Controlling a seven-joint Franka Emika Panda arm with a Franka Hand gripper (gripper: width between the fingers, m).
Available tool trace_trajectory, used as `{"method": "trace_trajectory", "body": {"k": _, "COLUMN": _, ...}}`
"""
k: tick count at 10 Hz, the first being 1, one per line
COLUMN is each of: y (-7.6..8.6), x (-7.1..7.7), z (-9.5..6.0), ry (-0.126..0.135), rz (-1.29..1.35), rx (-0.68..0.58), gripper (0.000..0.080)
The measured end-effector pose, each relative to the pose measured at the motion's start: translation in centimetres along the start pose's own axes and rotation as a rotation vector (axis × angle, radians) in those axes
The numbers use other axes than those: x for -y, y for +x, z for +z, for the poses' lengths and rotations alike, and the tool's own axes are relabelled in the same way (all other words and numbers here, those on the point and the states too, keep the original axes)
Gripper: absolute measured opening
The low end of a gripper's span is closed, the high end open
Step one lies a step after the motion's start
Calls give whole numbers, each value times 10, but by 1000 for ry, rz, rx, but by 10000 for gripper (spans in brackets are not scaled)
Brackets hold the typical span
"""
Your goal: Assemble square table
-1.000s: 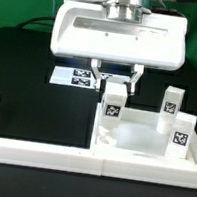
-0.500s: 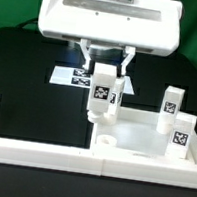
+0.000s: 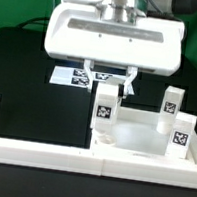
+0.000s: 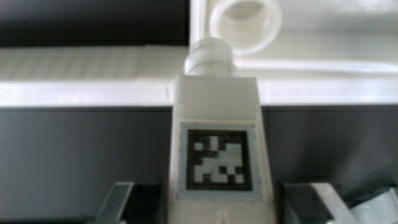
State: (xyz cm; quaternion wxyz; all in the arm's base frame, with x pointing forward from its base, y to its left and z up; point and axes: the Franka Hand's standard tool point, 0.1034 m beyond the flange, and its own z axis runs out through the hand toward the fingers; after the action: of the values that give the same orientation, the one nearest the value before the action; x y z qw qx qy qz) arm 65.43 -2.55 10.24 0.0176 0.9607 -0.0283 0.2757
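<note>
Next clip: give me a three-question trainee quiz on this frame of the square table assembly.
1. True or false: the gripper is shut on a tagged leg.
2. Multiple choice: how does the held leg stand? A) lying flat on the black table B) upright over the table top's corner socket C) resting on the marker board.
3. How many other leg blocks stand at the exterior view's right?

Key: 1 true. 2 B. 3 two: one taller, one nearer the front bar.
</note>
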Motion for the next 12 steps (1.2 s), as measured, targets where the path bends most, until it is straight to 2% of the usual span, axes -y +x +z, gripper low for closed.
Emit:
{"method": "trace_trajectory", "body": {"k": 5, "y": -2, "x": 14, "z": 1, "ry": 0, "rz": -5, "rx": -18, "gripper": 288}}
{"method": "trace_trajectory", "body": {"k": 12, "y": -5, "x": 22, "z": -2, "ry": 5, "rz": -15, "rx": -16, "gripper": 288}}
